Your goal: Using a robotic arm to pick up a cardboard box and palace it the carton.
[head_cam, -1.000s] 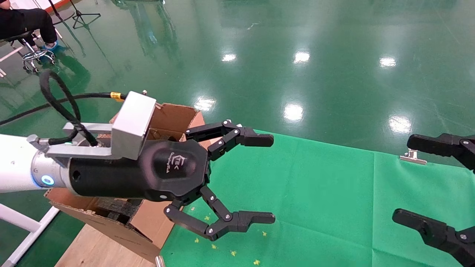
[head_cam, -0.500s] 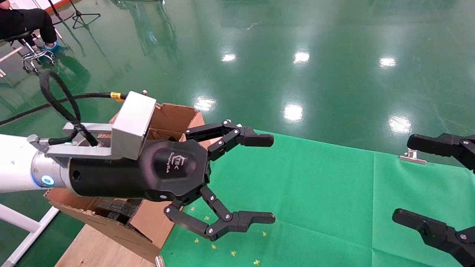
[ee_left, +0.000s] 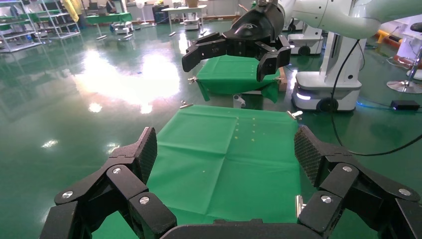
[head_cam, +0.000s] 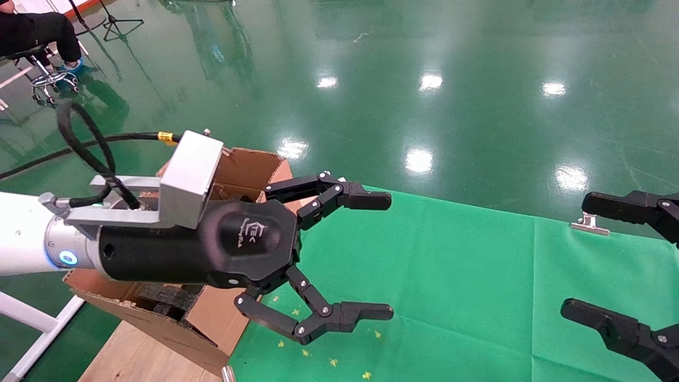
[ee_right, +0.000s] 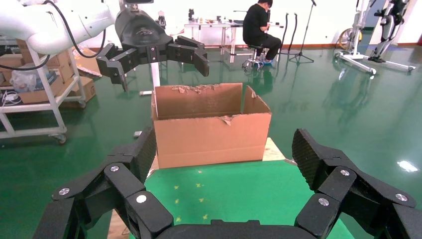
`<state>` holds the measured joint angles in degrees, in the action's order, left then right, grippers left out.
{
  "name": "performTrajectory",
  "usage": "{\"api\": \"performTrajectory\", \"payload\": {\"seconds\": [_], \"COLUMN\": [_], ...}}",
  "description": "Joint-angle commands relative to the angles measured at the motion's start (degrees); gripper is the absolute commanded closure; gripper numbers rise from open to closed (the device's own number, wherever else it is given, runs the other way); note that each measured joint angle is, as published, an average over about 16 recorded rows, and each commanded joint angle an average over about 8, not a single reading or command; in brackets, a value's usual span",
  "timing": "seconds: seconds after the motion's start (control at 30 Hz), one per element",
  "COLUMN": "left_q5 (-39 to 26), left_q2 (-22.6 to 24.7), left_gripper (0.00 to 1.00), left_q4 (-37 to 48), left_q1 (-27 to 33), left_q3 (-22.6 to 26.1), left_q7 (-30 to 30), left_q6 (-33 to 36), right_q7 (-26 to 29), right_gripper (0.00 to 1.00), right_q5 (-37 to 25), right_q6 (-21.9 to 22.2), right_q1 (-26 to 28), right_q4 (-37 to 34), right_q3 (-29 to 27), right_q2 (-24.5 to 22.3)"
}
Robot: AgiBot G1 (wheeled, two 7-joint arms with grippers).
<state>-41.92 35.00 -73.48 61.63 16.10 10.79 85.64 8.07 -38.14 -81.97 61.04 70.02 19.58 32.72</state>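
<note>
The carton (head_cam: 212,313) stands at the left end of the table, largely hidden behind my left arm, with black foam (head_cam: 164,300) showing inside; the right wrist view shows its whole side (ee_right: 211,134). The slim taped cardboard box is out of view. My left gripper (head_cam: 379,254) is open and empty, held above the green cloth just right of the carton; it also shows in its own view (ee_left: 224,149) and the right wrist view (ee_right: 154,55). My right gripper (head_cam: 589,260) is open and empty at the right edge, seen too in its own view (ee_right: 224,149).
A green cloth (head_cam: 451,276) covers the table, held by a metal clip (head_cam: 590,225) at the far edge, with small yellow marks (head_cam: 331,362) near the front. A wooden board (head_cam: 143,355) lies under the carton. A seated person (head_cam: 37,32) is far back left.
</note>
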Motion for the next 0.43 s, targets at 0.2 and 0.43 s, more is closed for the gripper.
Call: {"api": "performTrajectory", "payload": {"seconds": [0.2, 0.43], "left_q5": [0.0, 0.0], "left_q2": [0.0, 0.0], "left_gripper": [0.00, 0.00], "left_q4": [0.0, 0.0], "left_q1": [0.0, 0.0], "left_q3": [0.0, 0.0], "left_q7": [0.0, 0.0], "left_q6": [0.0, 0.0], "right_q7": [0.0, 0.0], "right_gripper": [0.00, 0.00], "right_q5": [0.0, 0.0], "right_q6": [0.0, 0.0], "right_q1": [0.0, 0.0], "right_q4": [0.0, 0.0], "right_q3": [0.0, 0.0], "right_q2": [0.0, 0.0]}}
